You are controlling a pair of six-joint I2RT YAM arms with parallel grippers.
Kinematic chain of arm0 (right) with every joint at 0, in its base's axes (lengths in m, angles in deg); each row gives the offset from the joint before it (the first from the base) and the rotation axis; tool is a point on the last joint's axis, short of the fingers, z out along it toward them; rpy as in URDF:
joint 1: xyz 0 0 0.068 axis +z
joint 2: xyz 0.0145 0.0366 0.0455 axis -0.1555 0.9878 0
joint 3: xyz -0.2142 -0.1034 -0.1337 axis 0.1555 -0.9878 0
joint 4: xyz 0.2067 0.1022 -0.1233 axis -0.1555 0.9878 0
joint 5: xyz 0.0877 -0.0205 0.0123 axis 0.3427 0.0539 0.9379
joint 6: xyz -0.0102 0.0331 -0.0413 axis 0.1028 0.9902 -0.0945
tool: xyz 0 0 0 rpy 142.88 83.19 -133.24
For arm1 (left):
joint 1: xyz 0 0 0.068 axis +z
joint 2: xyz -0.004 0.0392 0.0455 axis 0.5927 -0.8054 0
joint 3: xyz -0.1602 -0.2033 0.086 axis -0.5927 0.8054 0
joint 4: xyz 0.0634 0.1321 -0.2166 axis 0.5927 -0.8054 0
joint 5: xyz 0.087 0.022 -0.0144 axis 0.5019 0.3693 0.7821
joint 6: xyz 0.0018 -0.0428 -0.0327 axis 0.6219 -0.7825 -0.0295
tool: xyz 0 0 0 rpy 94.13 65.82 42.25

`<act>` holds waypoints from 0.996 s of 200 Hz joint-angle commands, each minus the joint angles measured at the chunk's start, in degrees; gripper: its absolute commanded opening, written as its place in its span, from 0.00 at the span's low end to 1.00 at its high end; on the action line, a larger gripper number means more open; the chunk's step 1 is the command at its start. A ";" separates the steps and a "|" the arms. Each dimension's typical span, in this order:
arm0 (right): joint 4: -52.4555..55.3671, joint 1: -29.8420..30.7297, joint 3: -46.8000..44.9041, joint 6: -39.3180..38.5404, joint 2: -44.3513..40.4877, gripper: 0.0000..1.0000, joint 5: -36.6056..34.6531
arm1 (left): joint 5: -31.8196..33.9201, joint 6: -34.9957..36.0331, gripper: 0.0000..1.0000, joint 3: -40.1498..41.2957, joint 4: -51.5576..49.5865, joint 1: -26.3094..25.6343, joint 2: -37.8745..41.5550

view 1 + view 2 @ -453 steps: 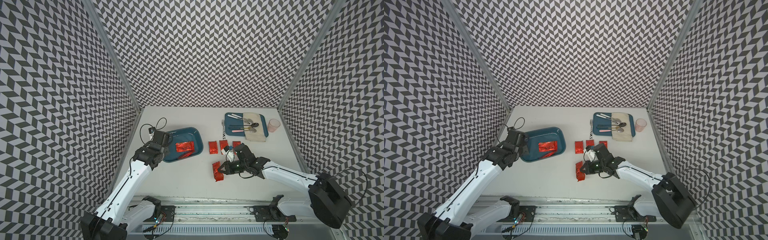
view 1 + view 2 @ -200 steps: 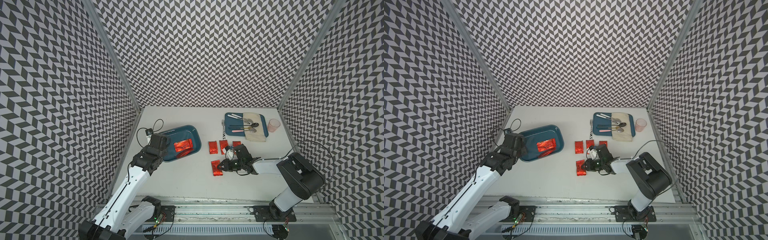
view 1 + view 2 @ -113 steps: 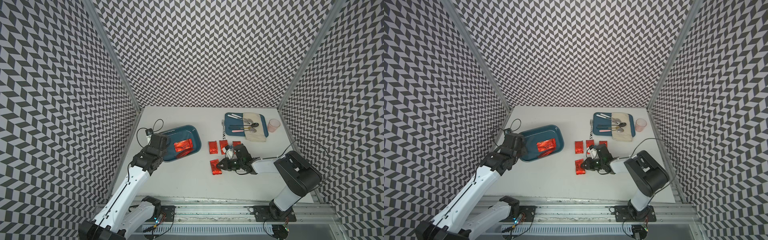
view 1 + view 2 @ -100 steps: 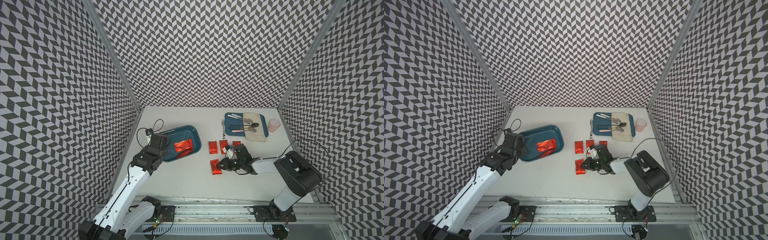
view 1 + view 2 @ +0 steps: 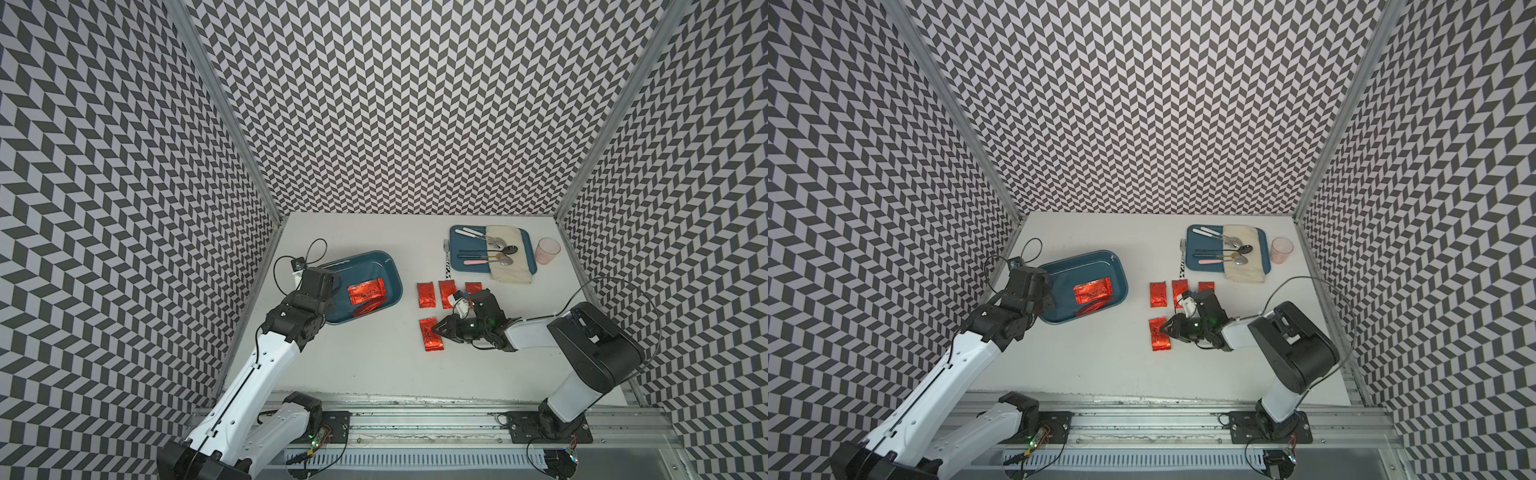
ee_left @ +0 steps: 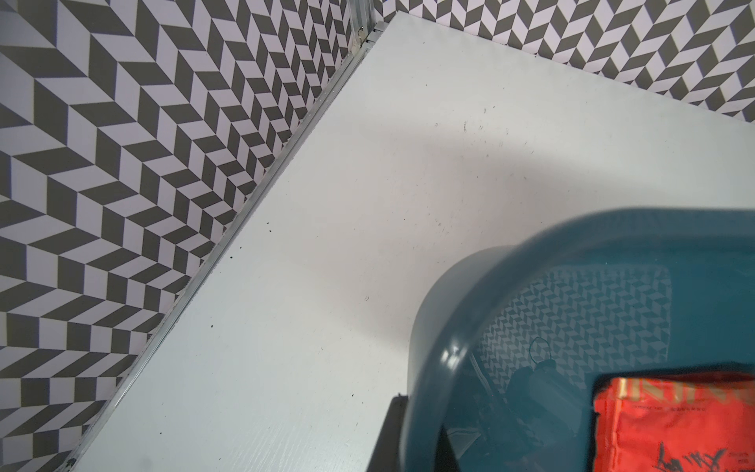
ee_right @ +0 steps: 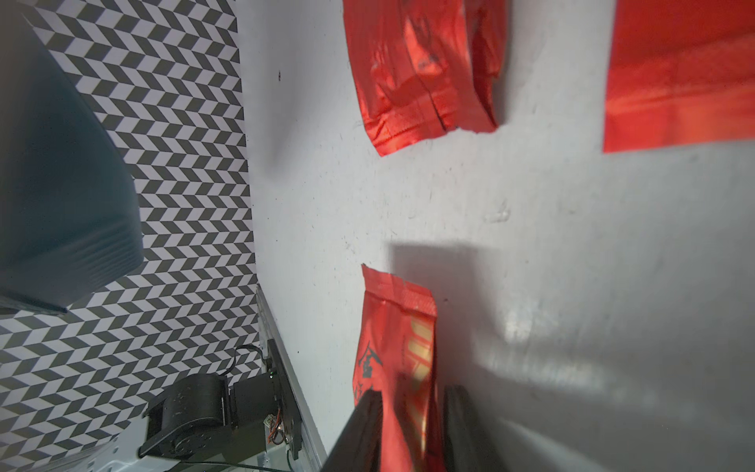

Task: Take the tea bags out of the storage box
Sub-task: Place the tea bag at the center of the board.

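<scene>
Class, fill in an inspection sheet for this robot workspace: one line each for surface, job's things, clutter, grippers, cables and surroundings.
Surface: white table, faint dark specks.
Job's things: storage box holds two overlapping tea bags; four loose tea bags lie on the table.
Clutter: blue tray with cutlery and beige cloth; pink cup; fork beside the tray.
Grippers: left gripper shut on the storage box's wall; right gripper astride a loose tea bag's end, grip unclear.
Cables: black cable loop at the left wrist; second black cable arcing over the right arm.
Surroundings: chevron walls on three sides; metal rail in front.
</scene>
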 commanded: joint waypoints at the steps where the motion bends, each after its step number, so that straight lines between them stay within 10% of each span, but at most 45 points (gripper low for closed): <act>1: 4.08 -0.49 -1.41 0.42 -0.30 0.31 -3.59 | -0.50 0.03 0.00 0.13 2.37 0.20 0.70; 120: 15.80 -0.49 0.80 -3.69 -10.18 0.48 -8.09 | -0.94 0.36 0.00 0.29 2.63 0.20 0.80; 199: 31.01 7.57 24.96 -18.62 -22.61 0.49 -11.37 | -3.36 1.55 0.00 0.55 3.68 0.20 0.67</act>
